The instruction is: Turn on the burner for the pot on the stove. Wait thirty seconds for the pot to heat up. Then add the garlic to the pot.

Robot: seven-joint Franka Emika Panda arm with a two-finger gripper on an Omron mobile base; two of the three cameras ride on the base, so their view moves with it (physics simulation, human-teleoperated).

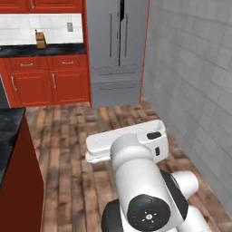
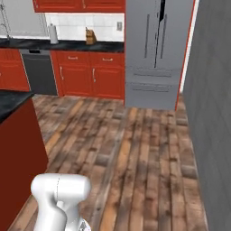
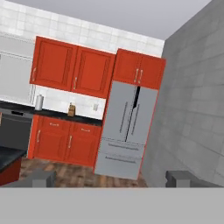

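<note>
So the robot's basically parked out on the wood floor (image 2: pixel 135 135) facing the grey fridge (image 1: pixel 118 50), which makes sense only as a travel pose: the arm (image 1: pixel 136 181) is folded up close over the base and the hand is pointed across the room instead of down at anything. The pincer (image 3: pixel 113 177) is spread wide with nothing between its 2 tips, which fits, since there's nothing within reach to grab. As for the stove, the pot and the garlic, none of them can be placed from these views, so the robot's best guess is probably that they sit somewhere off to the side and the base needs to drive or turn first; the burner step looks not yet started. Count-wise: 1 fridge with 2 upper doors and 2 drawers below, 1 knife block (image 2: pixel 90 36) on the far black tabletop (image 2: pixel 67 45), 1 paper towel roll (image 2: pixel 53 34) near it, 1 dark dishwasher (image 2: pixel 39 72) set into the red lower cabinets (image 2: pixel 90 76), and 1 dark-topped red island (image 2: pixel 18 149) close on the left.
</note>
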